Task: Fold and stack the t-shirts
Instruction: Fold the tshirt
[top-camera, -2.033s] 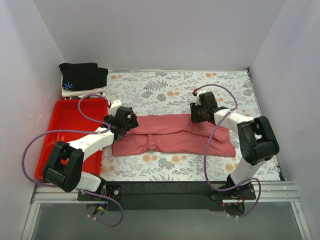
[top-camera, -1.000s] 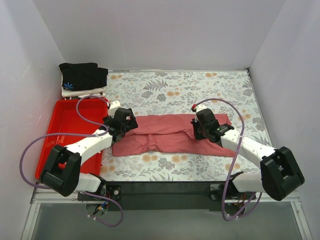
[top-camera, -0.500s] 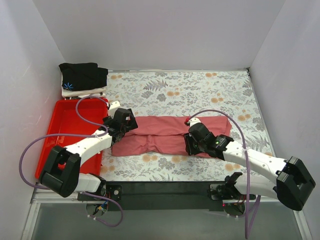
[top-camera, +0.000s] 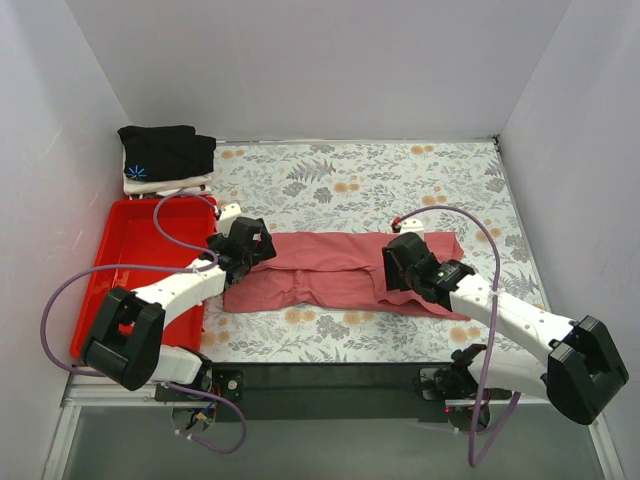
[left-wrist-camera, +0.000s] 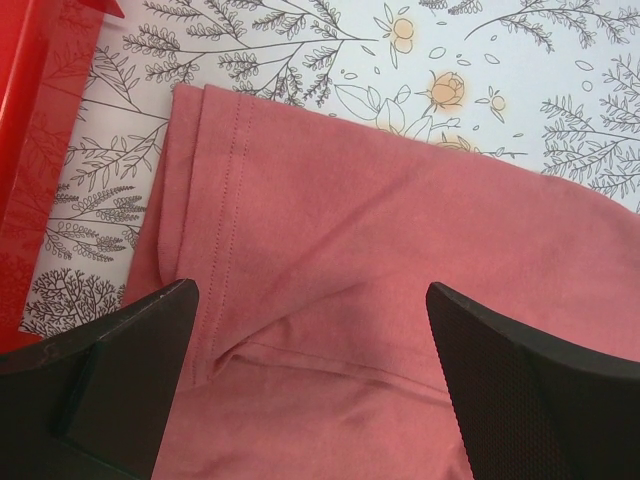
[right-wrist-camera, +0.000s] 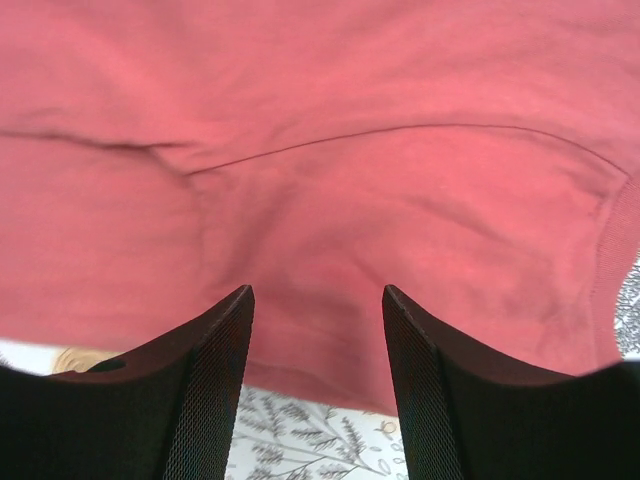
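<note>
A salmon-red shirt (top-camera: 335, 268) lies lengthwise under two grippers.
The right gripper (top-camera: 393, 277) is part-open over its right half, the left gripper (top-camera: 256, 245) wide over the bottom hem (neither pinches cloth); red tray (top-camera: 140, 235) beside; black shirt (top-camera: 166, 150) on white shirt (top-camera: 166, 184), far left.

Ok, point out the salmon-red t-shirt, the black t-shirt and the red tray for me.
salmon-red t-shirt (top-camera: 330, 270), top external view, middle of its folded body.
black t-shirt (top-camera: 168, 150), top external view, centre of the folded cloth.
red tray (top-camera: 140, 235), top external view, bare floor of the tray.
</note>
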